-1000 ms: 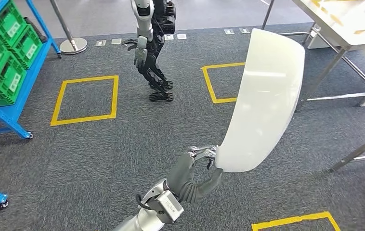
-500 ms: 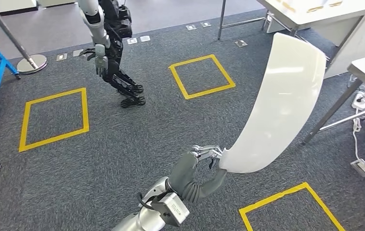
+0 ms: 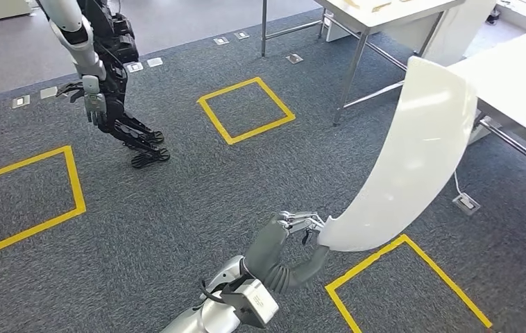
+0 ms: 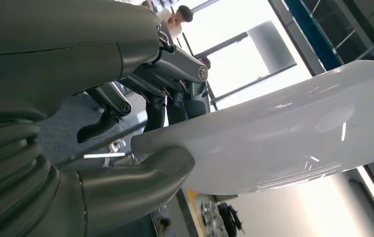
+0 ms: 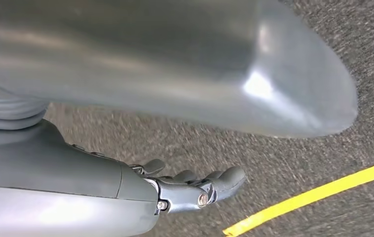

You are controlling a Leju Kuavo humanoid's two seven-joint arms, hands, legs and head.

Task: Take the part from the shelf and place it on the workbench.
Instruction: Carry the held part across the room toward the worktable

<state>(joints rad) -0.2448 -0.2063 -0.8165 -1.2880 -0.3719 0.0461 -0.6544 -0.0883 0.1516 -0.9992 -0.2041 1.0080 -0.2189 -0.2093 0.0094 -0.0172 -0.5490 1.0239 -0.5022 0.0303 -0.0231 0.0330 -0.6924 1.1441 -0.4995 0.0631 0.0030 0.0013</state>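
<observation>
Risk is the grip: your left hand (image 3: pixel 295 239) pinches only the bottom edge of the part (image 3: pixel 413 152), which stands tall above it, out over the floor. Any swing levers it loose. Right hand (image 5: pixel 195 190) hangs empty, fingers loosely curled.

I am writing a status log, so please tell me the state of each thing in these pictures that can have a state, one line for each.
White curved part: held up off the floor, gripped at its lower end.
Left hand: grips the part's edge, thumb on one side, fingers on the other.
Right hand: holds nothing, fingers loosely curled, above the carpet.
Other robot: standing on the carpet.
White table: beyond the part's upper end.
</observation>
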